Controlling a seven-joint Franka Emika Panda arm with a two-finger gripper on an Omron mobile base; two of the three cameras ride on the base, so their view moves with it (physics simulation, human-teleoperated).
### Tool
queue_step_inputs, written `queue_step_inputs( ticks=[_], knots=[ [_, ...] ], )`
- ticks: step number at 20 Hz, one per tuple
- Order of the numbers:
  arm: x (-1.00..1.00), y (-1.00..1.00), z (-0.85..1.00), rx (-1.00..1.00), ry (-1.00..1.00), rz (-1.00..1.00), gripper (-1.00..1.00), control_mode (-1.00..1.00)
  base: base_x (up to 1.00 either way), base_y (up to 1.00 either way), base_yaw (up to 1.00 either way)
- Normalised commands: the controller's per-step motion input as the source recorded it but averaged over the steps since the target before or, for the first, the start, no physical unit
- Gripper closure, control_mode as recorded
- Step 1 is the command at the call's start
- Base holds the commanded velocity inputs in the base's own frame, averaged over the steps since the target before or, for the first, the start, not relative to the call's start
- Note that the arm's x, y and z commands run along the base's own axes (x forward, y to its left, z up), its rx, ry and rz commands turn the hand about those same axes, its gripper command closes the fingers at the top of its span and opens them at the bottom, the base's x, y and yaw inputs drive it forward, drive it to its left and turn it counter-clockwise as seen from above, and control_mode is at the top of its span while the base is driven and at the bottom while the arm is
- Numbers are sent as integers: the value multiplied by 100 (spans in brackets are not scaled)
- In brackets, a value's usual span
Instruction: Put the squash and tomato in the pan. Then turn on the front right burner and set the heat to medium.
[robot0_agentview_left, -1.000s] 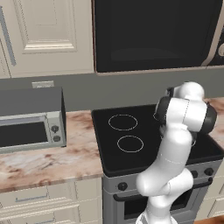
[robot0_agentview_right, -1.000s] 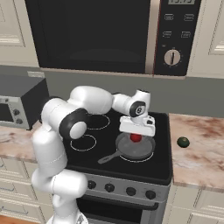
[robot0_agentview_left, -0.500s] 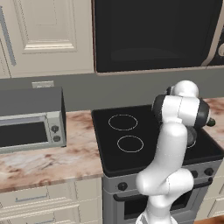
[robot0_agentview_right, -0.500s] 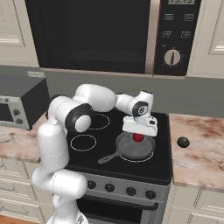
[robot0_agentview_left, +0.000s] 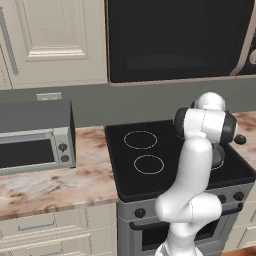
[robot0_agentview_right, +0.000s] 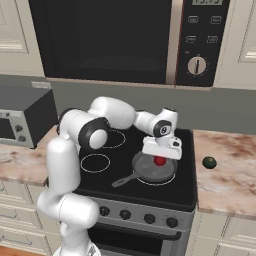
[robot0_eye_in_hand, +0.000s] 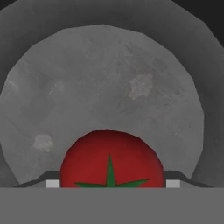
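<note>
Hand view is looking straight down at the tomato (robot0_eye_in_hand: 111, 162), which is sitting between the two finger tips of the hand (robot0_agentview_right: 159, 159); the fingers are closing on its sides, gripping it. Right under it the grey pan (robot0_agentview_right: 148, 172) is lying on the front right burner of the stove (robot0_agentview_right: 110, 182). Farther right, the squash (robot0_agentview_right: 209, 162) is resting on the bench (robot0_agentview_right: 225, 180).

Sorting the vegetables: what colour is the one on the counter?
Dark green squash, clearest in the right base view.
</note>
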Motion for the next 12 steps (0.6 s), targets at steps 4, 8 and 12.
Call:
queue_step_inputs(
  ticks=[4,8,12],
  knots=[
    [0,-1,-19,0,0,0,100,-100,0,0,0],
    [0,0,-20,0,0,0,100,-100,0,0,0],
    [0,0,-1,0,1,0,100,-100,0,0,0]
  ],
)
